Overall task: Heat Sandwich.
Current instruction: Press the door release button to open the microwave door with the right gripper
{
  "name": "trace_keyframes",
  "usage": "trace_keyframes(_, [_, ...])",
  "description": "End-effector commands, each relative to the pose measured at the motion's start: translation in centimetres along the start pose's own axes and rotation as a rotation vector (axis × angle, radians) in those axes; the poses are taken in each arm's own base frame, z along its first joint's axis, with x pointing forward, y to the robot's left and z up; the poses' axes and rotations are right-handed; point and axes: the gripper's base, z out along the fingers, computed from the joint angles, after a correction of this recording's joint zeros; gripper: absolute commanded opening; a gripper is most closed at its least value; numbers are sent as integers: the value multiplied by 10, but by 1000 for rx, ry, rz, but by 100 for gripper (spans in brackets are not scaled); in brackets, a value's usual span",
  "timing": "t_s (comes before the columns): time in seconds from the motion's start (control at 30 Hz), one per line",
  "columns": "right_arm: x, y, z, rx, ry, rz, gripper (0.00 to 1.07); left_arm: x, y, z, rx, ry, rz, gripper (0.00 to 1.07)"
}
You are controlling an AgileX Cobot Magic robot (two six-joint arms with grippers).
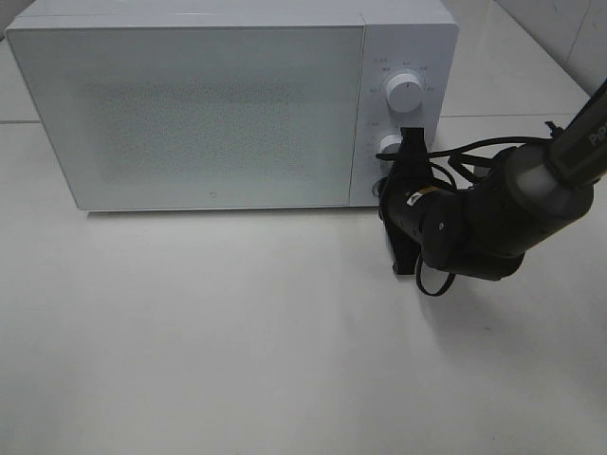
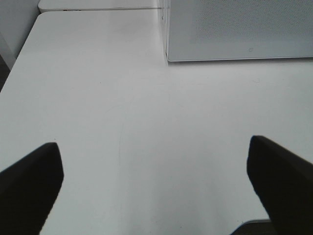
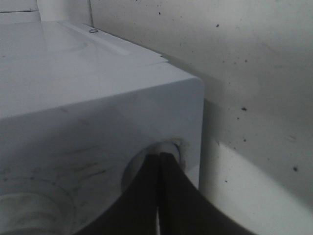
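Contact at the microwave (image 1: 209, 114): the right fingers (image 3: 142, 196) are pressed tight together, tips against the lower knob (image 1: 389, 145), which sits at 6 o'clock from the upper dial (image 1: 405, 92). Out front of the microwave's 9 o'clock end, the left fingers (image 2: 29, 181) are spread wide above the tabletop (image 1: 237, 341), gripping nothing. The door is closed and no view shows the sandwich, so I cannot tell where it is.
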Motion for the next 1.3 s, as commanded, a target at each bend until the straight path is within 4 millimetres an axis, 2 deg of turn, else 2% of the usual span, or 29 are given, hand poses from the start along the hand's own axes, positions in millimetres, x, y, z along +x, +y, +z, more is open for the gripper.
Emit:
trace_keyframes(0.03, [-4, 24, 2, -180, -44, -1, 0, 0, 0, -2, 5, -29, 1, 98])
trace_keyframes(0.27, [-5, 38, 1, -305, -66, 5, 0, 0, 0, -2, 5, -29, 1, 98])
trace_keyframes(0.43, [0, 51, 8, -382, -70, 7, 0, 0, 0, -2, 5, -29, 1, 98])
trace_keyframes(0.73, [8, 50, 28, -383, -68, 19, 0, 0, 0, -2, 5, -29, 1, 98])
trace_keyframes(1.3, [9, 48, 29, -340, -54, 9, 0, 0, 0, -2, 5, -29, 1, 98])
